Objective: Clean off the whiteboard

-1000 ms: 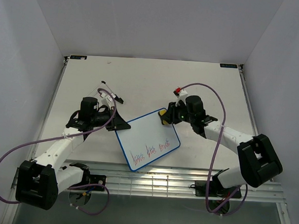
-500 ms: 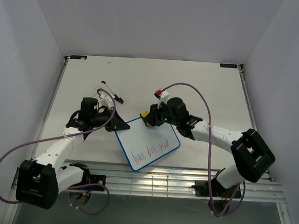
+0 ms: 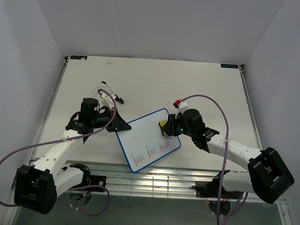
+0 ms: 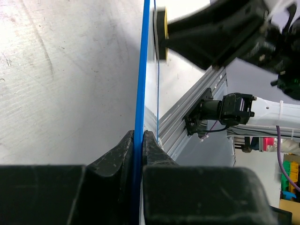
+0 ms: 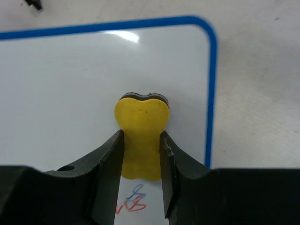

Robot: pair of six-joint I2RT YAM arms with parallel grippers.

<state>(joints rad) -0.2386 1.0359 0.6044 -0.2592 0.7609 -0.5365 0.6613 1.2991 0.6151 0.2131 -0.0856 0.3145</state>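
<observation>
The whiteboard (image 3: 146,138), white with a thin blue frame, is held tilted over the table, with red-blue scribbles (image 3: 150,153) along its near edge. My left gripper (image 3: 117,126) is shut on the board's left edge; the left wrist view shows the blue frame (image 4: 140,93) edge-on between the jaws. My right gripper (image 3: 165,129) is shut on the yellow eraser (image 5: 140,138) and presses it on the board near its right edge, just above a scribble (image 5: 133,204). The board's right frame (image 5: 211,93) runs beside the eraser, which also shows in the top view (image 3: 163,125).
A small black marker piece (image 3: 120,99) lies on the table behind the left gripper. A metal rail (image 3: 151,181) runs along the near table edge. White walls close in the left, far and right sides.
My right gripper has swept with the eraser from the board's far corner leftward along its far edge, then back right and nearer, onto the board near the scribbles. The left arm has held still.
</observation>
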